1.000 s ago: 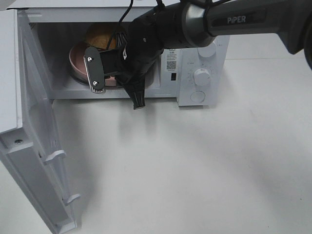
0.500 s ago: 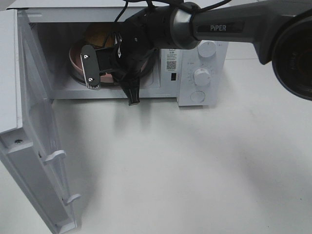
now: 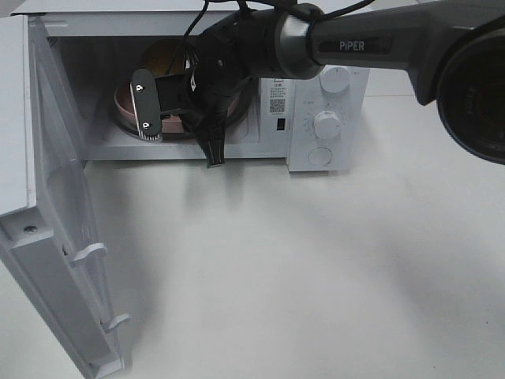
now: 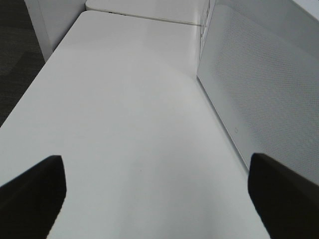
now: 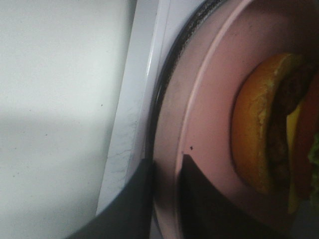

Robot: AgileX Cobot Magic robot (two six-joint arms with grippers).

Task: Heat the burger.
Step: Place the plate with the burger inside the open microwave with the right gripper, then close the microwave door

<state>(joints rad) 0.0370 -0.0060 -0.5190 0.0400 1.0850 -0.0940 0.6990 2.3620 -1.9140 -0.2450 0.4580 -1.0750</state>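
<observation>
The burger, with its golden-brown bun, lies on a pink plate inside the open microwave. My right gripper reaches across into the cavity and is shut on the plate's near rim. The right wrist view shows the rim of the plate pinched between the two dark fingers of the right gripper, with the burger just beyond. The left gripper is open and empty over bare table, beside the microwave door. It is out of the high view.
The microwave door stands swung open at the left, toward the table's front. The control panel with two dials is to the right of the cavity. A dark turntable edge shows under the plate. White table lies in front.
My right gripper has pushed a little further into the microwave, up and to the left in the high view, carrying the plate and burger deeper in.
</observation>
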